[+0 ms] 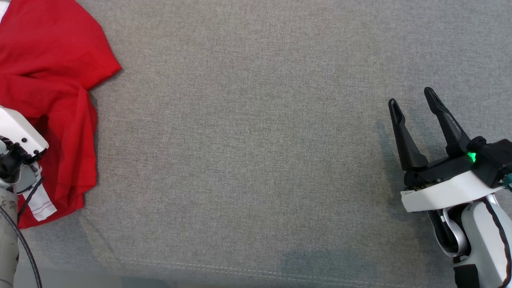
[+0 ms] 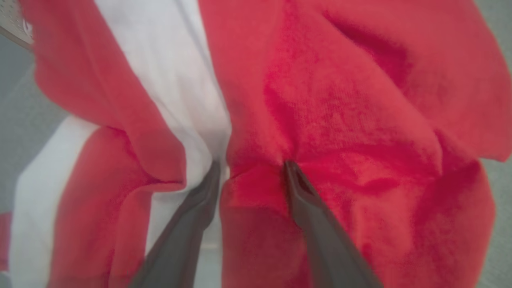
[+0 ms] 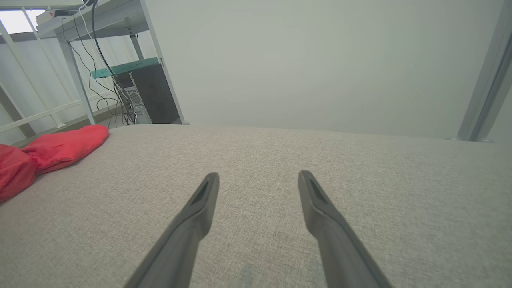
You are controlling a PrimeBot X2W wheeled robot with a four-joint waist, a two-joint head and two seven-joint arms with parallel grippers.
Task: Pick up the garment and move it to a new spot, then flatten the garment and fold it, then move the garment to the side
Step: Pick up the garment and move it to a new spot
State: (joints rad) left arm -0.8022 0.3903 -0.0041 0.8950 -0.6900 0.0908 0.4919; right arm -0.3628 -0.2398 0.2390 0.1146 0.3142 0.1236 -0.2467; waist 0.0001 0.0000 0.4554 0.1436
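The garment (image 1: 52, 60) is red with white stripes and lies crumpled at the far left of the grey padded surface (image 1: 256, 140). My left arm's white wrist (image 1: 20, 134) hangs over its lower part. In the left wrist view my left gripper (image 2: 252, 166) is open, its fingertips pressed into the garment (image 2: 340, 120) with a red fold bunched between them beside a white stripe (image 2: 172, 80). My right gripper (image 1: 412, 98) hovers open over bare surface at the right, far from the cloth. In the right wrist view the right gripper (image 3: 259, 175) holds nothing, and the garment (image 3: 60, 146) lies far off to the left.
A stitched seam (image 1: 240, 268) runs along the surface near its front edge. Beyond the far edge, the right wrist view shows a desk frame with cables and a dark computer tower (image 3: 148, 96), a pale wall, and a metal post (image 3: 484, 80).
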